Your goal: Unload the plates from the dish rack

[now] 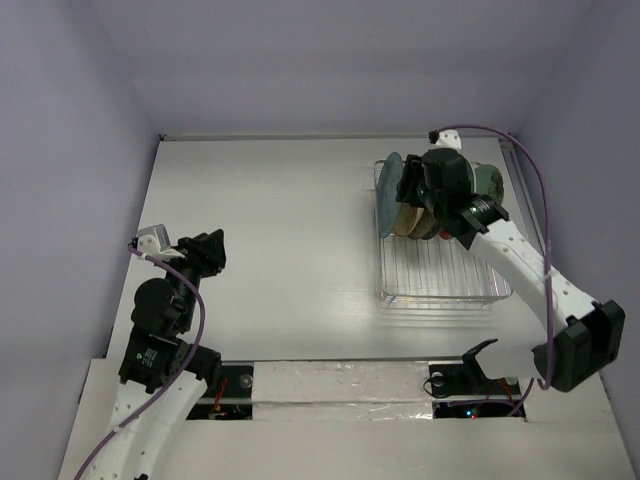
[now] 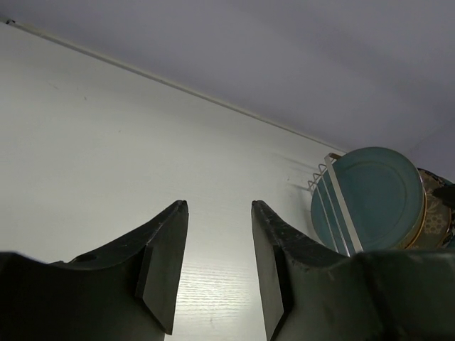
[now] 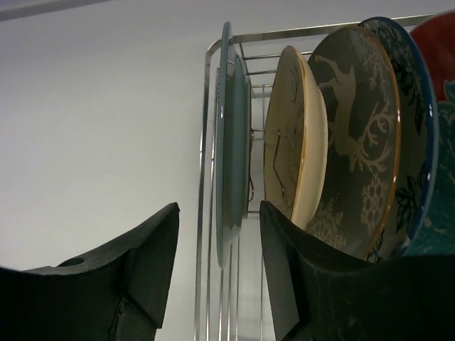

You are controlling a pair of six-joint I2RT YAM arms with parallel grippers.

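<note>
The silver wire dish rack [image 1: 440, 275] stands at the right of the table, with several plates upright at its far end. In the right wrist view, from left to right, they are the blue-grey plate [image 3: 231, 135], cream floral plate [image 3: 298, 135], dark deer plate [image 3: 355, 142], blue-white floral plate [image 3: 418, 142], red plate [image 3: 437, 50] and mint green plate [image 3: 441, 227]. My right gripper [image 3: 219, 206] is open, its fingers either side of the blue-grey plate's edge, not touching it. My left gripper [image 2: 219, 204] is open and empty, far left of the rack [image 2: 320, 177].
The near part of the rack holds no plates. Grey walls close in the table on the left, back and right. A cable channel runs along the right wall [image 1: 520, 190]. The right arm [image 1: 520, 260] reaches over the rack's right side.
</note>
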